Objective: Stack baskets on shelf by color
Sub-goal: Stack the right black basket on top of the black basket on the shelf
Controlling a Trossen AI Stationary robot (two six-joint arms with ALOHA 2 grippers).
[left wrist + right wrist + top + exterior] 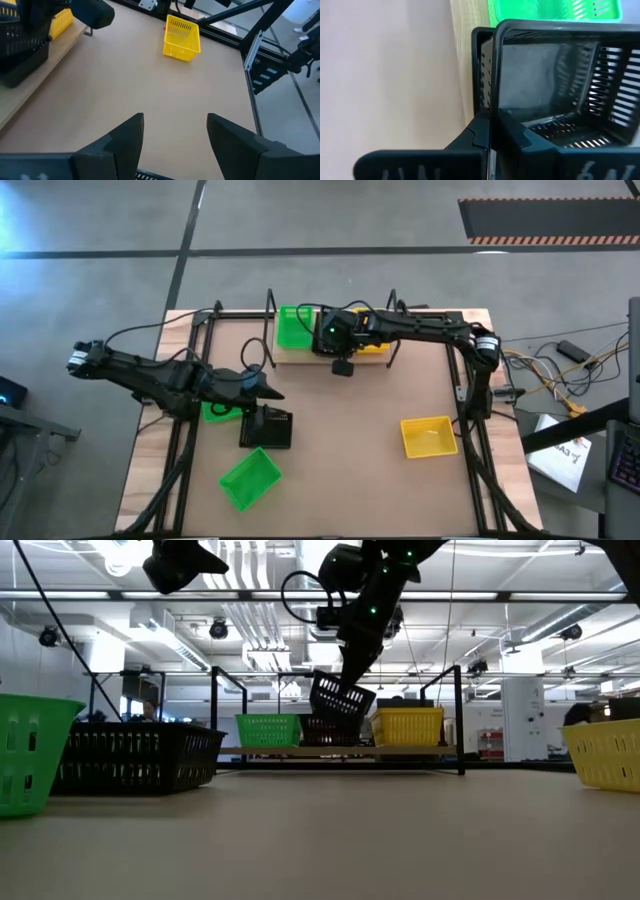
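Nearest me a green basket point(250, 479) and a yellow basket point(428, 436) sit loose on the surface point(350, 430). The left end effector point(175, 132) hovers over a black basket point(266, 426), fingers spread, empty. Farther back, the right end effector point(490, 130) clamps a tilted black basket's point(340, 700) wall above the shelf point(340, 752), between the shelf's green point(267, 729) and yellow point(407, 726) baskets.

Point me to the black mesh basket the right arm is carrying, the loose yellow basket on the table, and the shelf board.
Black plastic mesh basket held by right pincer point(341, 698): low view, tilted side wall.
Yellow plastic mesh basket point(428, 436): high view, its floor.
Light wooden shelf board point(300, 356): high view, bare front edge.
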